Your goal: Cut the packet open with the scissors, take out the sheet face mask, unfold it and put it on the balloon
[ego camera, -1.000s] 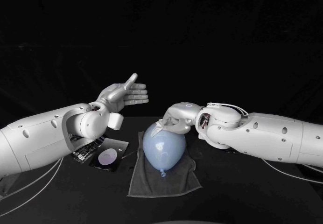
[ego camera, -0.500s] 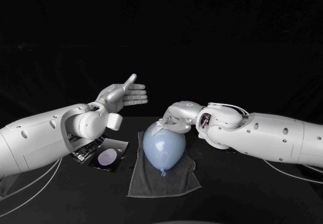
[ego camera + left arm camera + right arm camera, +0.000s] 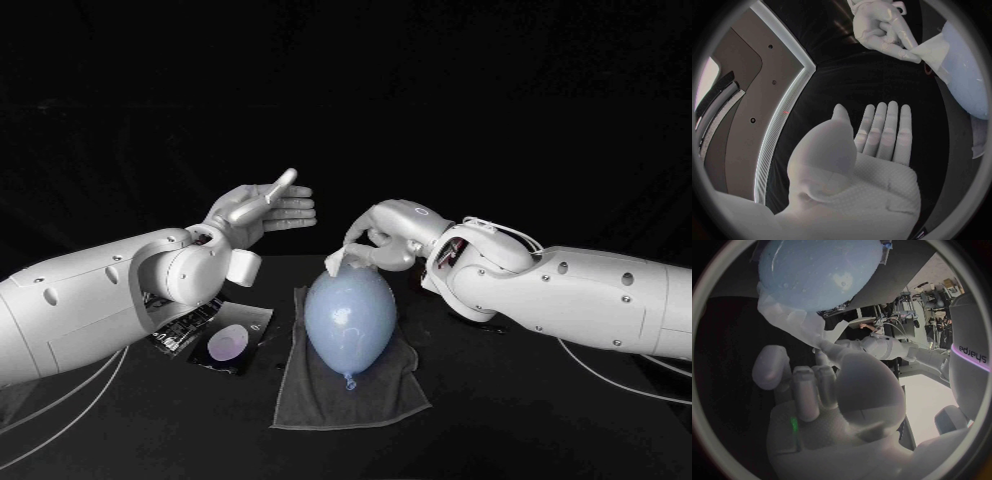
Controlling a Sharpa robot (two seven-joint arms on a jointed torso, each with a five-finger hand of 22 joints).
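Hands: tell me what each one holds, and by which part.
The right hand pinches the mask by its edge, at the balloon's far end. The left hand holds nothing, its fingers straight.

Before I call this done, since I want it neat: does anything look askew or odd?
The mask isn't flat: its far edge is lifted off the balloon, pinched by the right hand. The left hand hovers open, holding nothing.
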